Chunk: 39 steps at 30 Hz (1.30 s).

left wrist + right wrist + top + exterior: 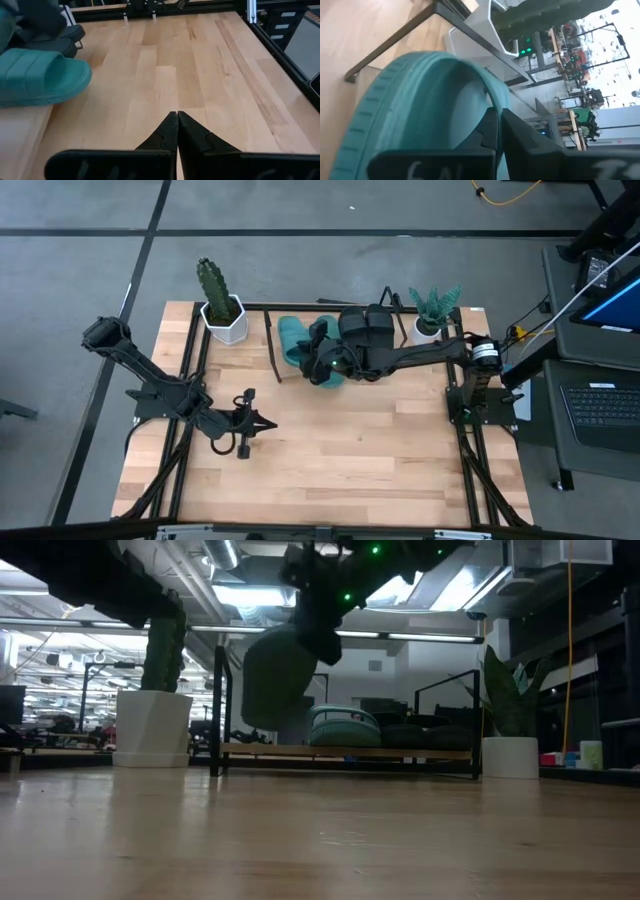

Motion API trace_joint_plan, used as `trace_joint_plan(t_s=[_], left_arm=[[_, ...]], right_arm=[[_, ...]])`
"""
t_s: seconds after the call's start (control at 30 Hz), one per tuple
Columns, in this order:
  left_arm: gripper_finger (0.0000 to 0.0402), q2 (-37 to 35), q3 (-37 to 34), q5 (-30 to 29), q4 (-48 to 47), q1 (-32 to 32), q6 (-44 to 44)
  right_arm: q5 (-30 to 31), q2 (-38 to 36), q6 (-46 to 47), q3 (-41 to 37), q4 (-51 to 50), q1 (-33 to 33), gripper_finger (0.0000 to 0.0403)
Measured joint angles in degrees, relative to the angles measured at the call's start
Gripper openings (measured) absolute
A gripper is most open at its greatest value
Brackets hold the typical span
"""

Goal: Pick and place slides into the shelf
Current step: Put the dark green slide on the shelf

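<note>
The right gripper is clamped on a teal slide, apparently lifted just before the shelf. The left gripper, fingers together, rests near left.

Seen from above, the right arm reaches across the wooden table toward the shelf at its far edge, its gripper over a teal slide — black slides lie just beside it. A cactus in a white pot and a leafy plant flank the shelf. The left gripper is held well above the near-left boards — well apart from the shelf.
</note>
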Motion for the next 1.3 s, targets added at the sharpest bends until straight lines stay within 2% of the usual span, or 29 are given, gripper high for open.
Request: trace_joint_plan(t_s=[0.4, 0.83, 1.3], left_arm=[[0.0, 0.0, -0.03, 0.06, 0.72, 1.7, 2.09], [0.0, 0.0, -0.03, 0.41, 0.68, 2.96, 2.22], [0.0, 0.0, -0.03, 0.57, 1.11, 2.9, 2.2]], right_arm=[[0.01, 4.91, -0.14, 0.02, 1.86, -2.0, 0.0011], [-5.59, 5.04, 2.75, 0.02, 1.06, -2.05, 0.0011], [-5.58, 5.04, 4.53, 0.02, 3.11, -2.75, 0.0011]])
